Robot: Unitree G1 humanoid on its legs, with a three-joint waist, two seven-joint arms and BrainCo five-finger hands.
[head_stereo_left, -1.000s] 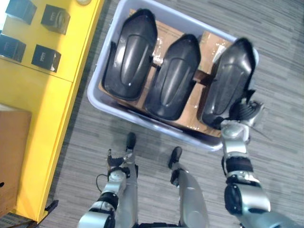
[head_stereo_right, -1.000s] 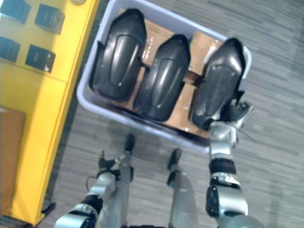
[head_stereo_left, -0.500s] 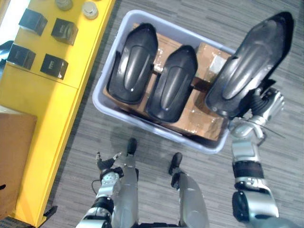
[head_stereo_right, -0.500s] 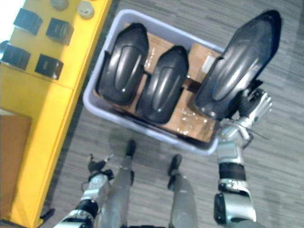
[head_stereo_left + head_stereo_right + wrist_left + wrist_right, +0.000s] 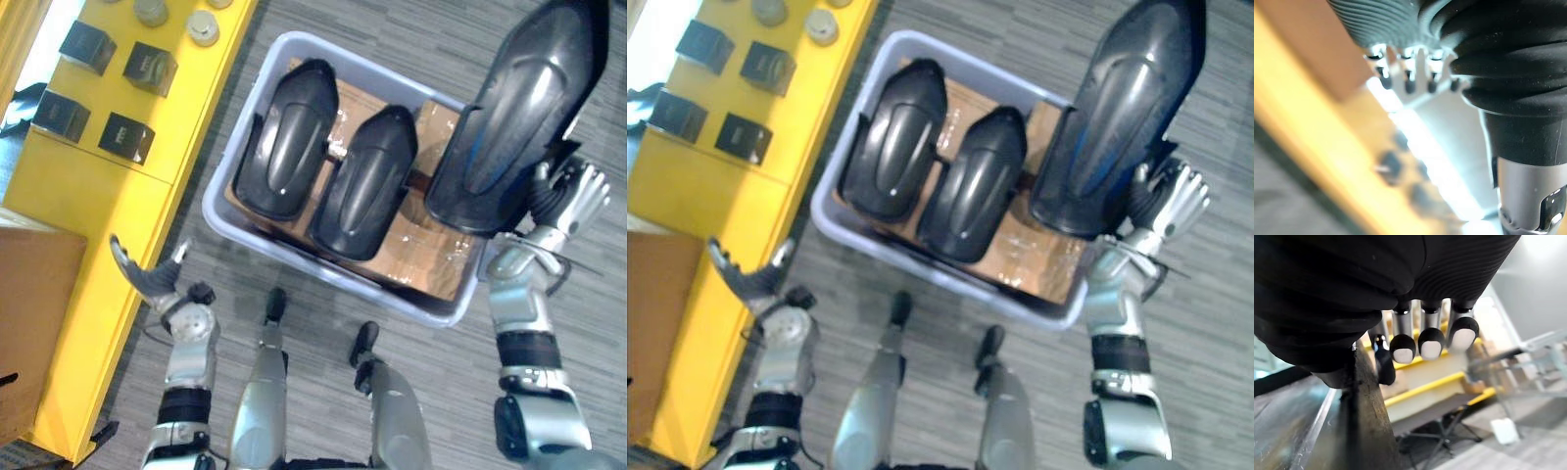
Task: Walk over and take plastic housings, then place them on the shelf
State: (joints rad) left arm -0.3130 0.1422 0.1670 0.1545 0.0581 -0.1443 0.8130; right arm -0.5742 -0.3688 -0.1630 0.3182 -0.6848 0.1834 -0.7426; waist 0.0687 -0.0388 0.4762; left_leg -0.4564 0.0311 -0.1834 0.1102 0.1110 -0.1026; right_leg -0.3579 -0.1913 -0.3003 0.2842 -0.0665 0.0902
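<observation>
Cannot read the pale marks on the small black boxes [image 5: 125,137] at upper left, set on a yellow shelf [image 5: 88,215]. Grey striped carpet [image 5: 323,313] below, with a pale bin [image 5: 220,211] mid-frame holding two black housings [image 5: 289,137] [image 5: 364,181] on cardboard [image 5: 421,245]. At upper right, over the bin's right end, a third housing [image 5: 524,108], clasped at its lower edge by the right hand [image 5: 563,196], fingers [image 5: 1430,340] curled over the rim. At lower left, beside the shelf, left hand [image 5: 147,279] raised, fingers straight, holding nothing.
</observation>
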